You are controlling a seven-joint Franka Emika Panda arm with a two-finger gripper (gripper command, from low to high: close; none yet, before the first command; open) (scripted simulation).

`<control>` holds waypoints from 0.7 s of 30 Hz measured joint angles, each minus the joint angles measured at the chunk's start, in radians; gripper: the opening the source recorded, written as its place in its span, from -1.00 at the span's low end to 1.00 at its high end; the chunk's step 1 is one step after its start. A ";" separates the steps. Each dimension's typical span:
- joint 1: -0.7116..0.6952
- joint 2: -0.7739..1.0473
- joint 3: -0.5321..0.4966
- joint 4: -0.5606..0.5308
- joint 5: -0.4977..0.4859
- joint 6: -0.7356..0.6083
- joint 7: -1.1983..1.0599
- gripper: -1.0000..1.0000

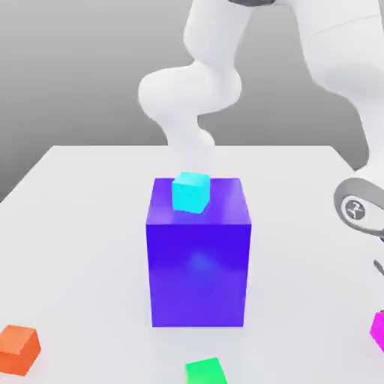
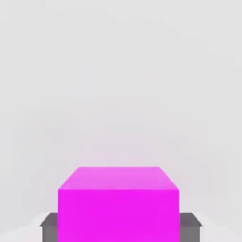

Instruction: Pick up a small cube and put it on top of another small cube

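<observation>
Gripper (image 2: 119, 226): jaws were clamped on the magenta cube (image 2: 118, 203), a grey finger (image 2: 49, 226) seen against each side, judged ready for lifting.
Magenta cube: sat on the white table (image 1: 90, 225) at the exterior view's right edge; faces square to the fingers, no long axis.
Green cube (image 1: 205, 371), orange cube (image 1: 18, 349): left loose nearby.
Cyan cube (image 1: 190, 192): perched atop the tall blue block (image 1: 199, 262), farther back.

We see bright, even, diffuse light on the white table (image 1: 75, 225). The blue block (image 1: 199, 259) carries a soft sheen on its front and casts only a faint shadow. Edges look slightly soft.
</observation>
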 joint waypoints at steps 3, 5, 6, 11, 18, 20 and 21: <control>-0.001 -0.016 0.002 -0.004 0.000 -0.012 -0.002 -1.00; -0.008 -0.079 0.011 -0.018 0.010 -0.061 -0.009 -1.00; -0.012 -0.113 0.015 -0.025 0.018 -0.088 -0.015 -1.00; -0.170 -0.202 -0.058 -0.060 0.057 -0.142 -0.156 -1.00; -0.389 -0.282 -0.177 -0.106 0.128 -0.177 -0.375 -1.00; -0.429 -0.237 -0.188 -0.105 0.153 -0.131 -0.420 -1.00; -0.440 -0.206 -0.185 -0.103 0.163 -0.102 -0.432 -1.00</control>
